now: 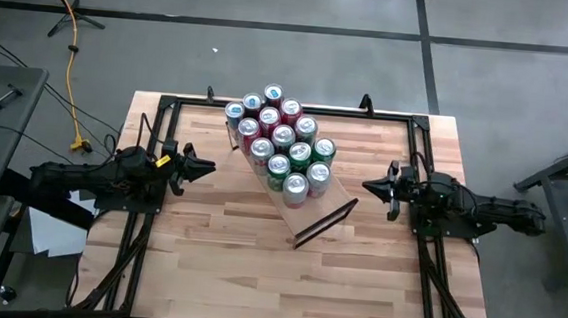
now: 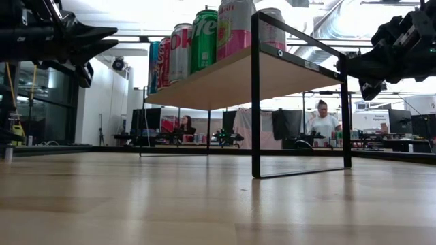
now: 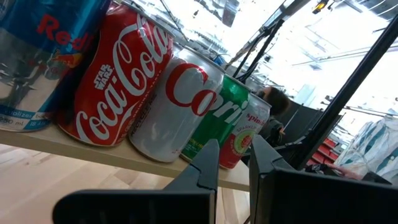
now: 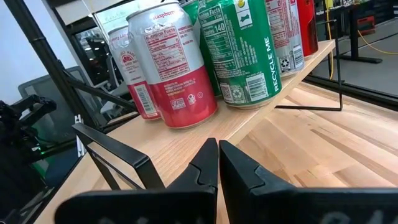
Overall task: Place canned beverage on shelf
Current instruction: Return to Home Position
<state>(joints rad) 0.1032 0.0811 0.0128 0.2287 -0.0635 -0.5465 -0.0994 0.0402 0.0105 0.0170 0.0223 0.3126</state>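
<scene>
The left arm (image 1: 92, 178) and right arm (image 1: 481, 208) were matte black, fingers (image 3: 202, 168) wedge-shaped; the left gripper (image 1: 203, 165) bore a yellow mark (image 1: 162, 160), perhaps a label.

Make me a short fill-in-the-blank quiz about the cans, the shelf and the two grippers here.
1. Every can stands on the ___.
2. The right gripper has its fingers ___.
3. The green cans stand between the silver cans and the ___ ones.
4. The left gripper holds ___.
Missing words: shelf; shut; pink; nothing.
</scene>
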